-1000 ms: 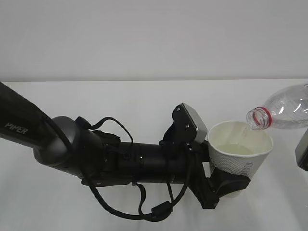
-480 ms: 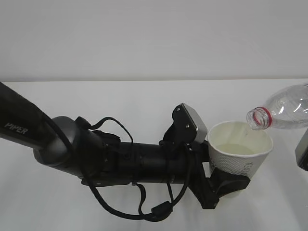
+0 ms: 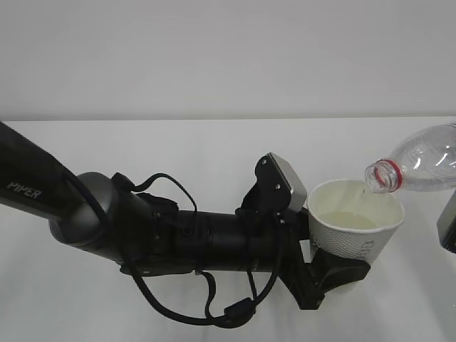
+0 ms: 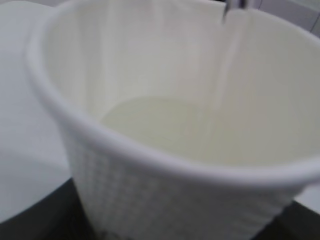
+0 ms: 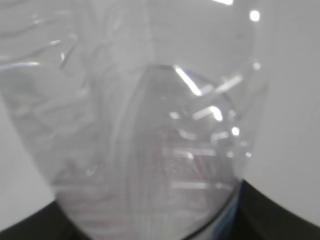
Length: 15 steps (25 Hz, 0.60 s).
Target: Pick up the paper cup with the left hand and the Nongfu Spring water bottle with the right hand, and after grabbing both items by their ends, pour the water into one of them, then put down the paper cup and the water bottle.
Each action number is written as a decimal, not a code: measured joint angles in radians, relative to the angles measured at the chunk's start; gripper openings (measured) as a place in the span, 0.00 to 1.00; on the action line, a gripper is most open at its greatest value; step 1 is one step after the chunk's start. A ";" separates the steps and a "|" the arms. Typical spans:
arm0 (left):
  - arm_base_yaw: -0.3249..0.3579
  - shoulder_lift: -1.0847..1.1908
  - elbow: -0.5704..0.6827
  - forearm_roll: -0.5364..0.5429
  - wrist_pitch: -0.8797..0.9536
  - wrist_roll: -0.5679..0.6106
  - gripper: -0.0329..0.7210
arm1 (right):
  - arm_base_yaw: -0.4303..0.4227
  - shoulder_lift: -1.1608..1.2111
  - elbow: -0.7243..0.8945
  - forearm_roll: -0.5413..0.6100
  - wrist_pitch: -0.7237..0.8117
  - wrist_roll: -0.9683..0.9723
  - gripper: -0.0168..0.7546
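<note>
Plain white table (image 3: 214, 153), matte surface, meeting a pale wall (image 3: 214, 57)

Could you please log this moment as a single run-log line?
phase: pouring | left hand: holds paper cup upright | right hand: holds tilted Nongfu Spring water bottle, mouth over cup rim | water: pooled in cup
</note>
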 joint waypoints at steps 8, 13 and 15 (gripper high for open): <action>0.000 0.000 0.000 0.000 0.000 0.000 0.74 | 0.000 0.000 0.000 0.000 -0.002 -0.004 0.55; 0.000 0.000 0.000 0.000 0.000 0.000 0.74 | 0.000 0.000 0.000 0.004 -0.006 -0.005 0.55; 0.000 0.000 0.000 0.000 0.000 0.000 0.74 | 0.000 0.000 0.000 0.006 -0.008 -0.006 0.55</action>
